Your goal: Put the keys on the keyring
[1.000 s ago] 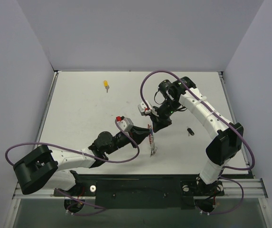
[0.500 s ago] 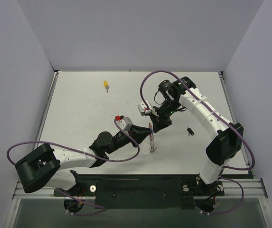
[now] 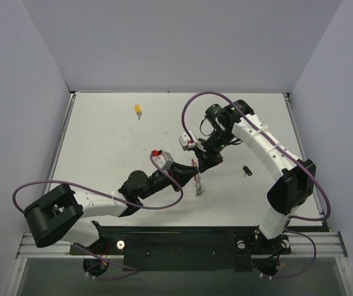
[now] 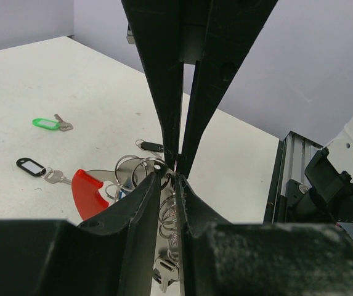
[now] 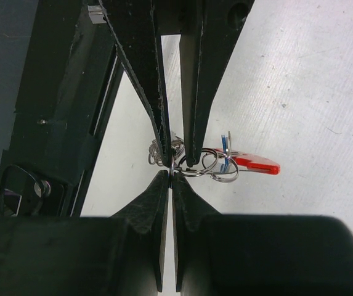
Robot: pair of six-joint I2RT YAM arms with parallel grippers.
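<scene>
Where the two arms meet at mid-table in the overhead view, the left gripper [image 3: 188, 175] and the right gripper [image 3: 199, 165] come tip to tip. The keyring [image 3: 198, 183] hangs at 6 o'clock from the right tips and at 4 o'clock from the left. A yellow key [image 3: 138, 110] lies well apart at 11 o'clock on the table [image 3: 102, 154], and a black key [image 3: 246, 169] lies near at 3 o'clock.

From the left wrist, the left gripper [image 4: 169, 180] shows its fingers drawn nearly together, pinching a silver coil of the keyring [image 4: 144, 168]. Some of the rings spread toward 9 o'clock of the tips, ending in a red tag [image 4: 89, 192] at 8 o'clock. The right gripper [image 4: 177, 161] comes down from 12 o'clock, its tips touching the same rings. A green key [image 4: 48, 123] lies far off at 10 o'clock.

From the right wrist, the right gripper [image 5: 171, 177] has its fingers pressed together on a ring of the keyring [image 5: 216, 168], which trails toward 3 o'clock to the red tag [image 5: 256, 164]. The left gripper [image 5: 177, 157] reaches in from 12 o'clock.
</scene>
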